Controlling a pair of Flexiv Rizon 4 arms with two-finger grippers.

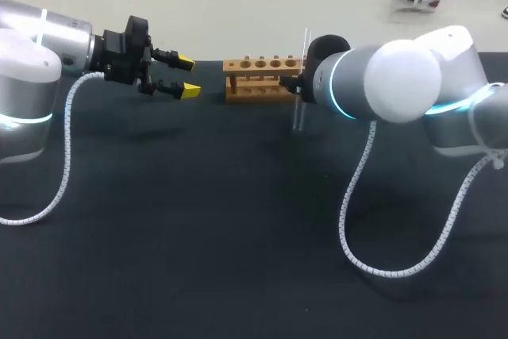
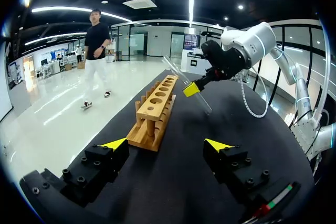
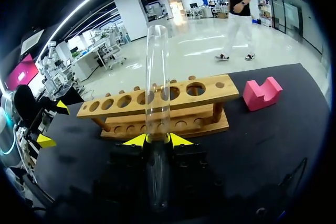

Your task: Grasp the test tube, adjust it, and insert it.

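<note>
A clear glass test tube [image 1: 299, 117] is held tilted in my right gripper [image 1: 298, 86], which is shut on it just right of the wooden rack [image 1: 258, 77]. In the right wrist view the tube [image 3: 157, 72] rises between the yellow tips of that gripper [image 3: 156, 140], in front of the rack [image 3: 210, 93] and its row of holes. My left gripper [image 1: 187, 75] hangs open and empty to the left of the rack. The left wrist view shows the left gripper [image 2: 166, 144] facing the rack's end [image 2: 155, 114], with the tube [image 2: 202, 106] held tilted beyond it.
A pink block [image 3: 261, 93] lies on the black table beside the rack's far end, on the right arm's side. White coiled cables [image 1: 373, 263] trail from both arms over the tabletop [image 1: 198, 236]. The left gripper [image 3: 51, 124] shows past the rack's other end.
</note>
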